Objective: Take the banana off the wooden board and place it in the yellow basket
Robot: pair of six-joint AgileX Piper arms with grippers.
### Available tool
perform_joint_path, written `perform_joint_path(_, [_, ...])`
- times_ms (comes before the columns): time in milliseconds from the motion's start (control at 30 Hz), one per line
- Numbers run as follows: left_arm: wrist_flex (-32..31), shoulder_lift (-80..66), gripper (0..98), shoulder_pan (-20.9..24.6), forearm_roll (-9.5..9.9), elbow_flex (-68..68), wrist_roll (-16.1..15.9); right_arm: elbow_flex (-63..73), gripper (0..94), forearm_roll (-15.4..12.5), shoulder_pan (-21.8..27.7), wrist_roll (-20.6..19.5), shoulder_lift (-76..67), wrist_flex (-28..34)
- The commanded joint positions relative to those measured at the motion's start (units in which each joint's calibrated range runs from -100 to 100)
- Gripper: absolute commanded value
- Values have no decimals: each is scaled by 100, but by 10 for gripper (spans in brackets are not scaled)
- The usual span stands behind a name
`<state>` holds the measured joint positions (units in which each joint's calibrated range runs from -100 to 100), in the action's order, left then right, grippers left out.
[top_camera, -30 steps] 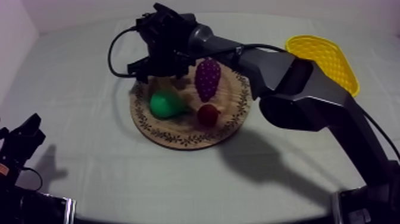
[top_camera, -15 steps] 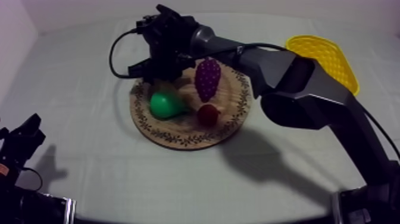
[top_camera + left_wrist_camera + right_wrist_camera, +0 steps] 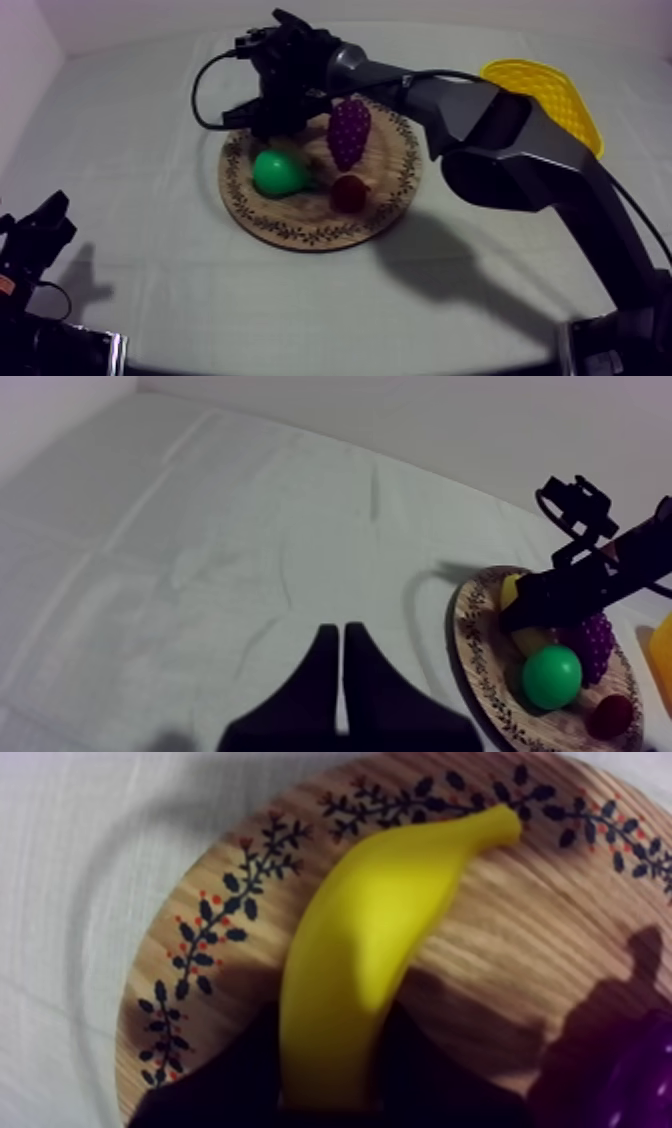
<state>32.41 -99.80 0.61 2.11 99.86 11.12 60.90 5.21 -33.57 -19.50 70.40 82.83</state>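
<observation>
- The round wooden board (image 3: 296, 232) shows plain grain, and its rim is painted with dark leafy sprigs and red dots. It sits mid-worktop (image 3: 140, 280).
- On the board are a smooth green pear (image 3: 277, 173), a knobbly purple bunch of grapes (image 3: 349, 130), a small red fruit (image 3: 348, 192) and the banana (image 3: 370, 952).
- The yellow basket (image 3: 550, 95) has a mesh-like wall. It stands at the worktop's far right edge, well apart from the board.
- The banana is smooth, matte yellow and curved, tapering to a stubby tip. It lies along the board's far-left rim.
- The right gripper (image 3: 335, 1087) has its black fingers (image 3: 230, 1087) closed against both sides of the banana's middle.
- The left gripper (image 3: 342, 676) sits at the worktop's near left corner, its fingers pressed together in a narrow wedge, holding nothing.
</observation>
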Motion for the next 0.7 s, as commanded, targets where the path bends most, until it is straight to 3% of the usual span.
perform_joint_path(0, [0, -3, 1, 0, 2, 3, -1, -17, 240, 27, 10, -6, -17, 1])
perform_joint_path(433, [0, -3, 1, 0, 2, 3, -1, -813, 246, 101, 90, -56, -1469, -146])
perform_joint_path(667, [0, -3, 1, 0, 2, 3, -1, -2107, 249, 236, 197, -46, -2928, -369])
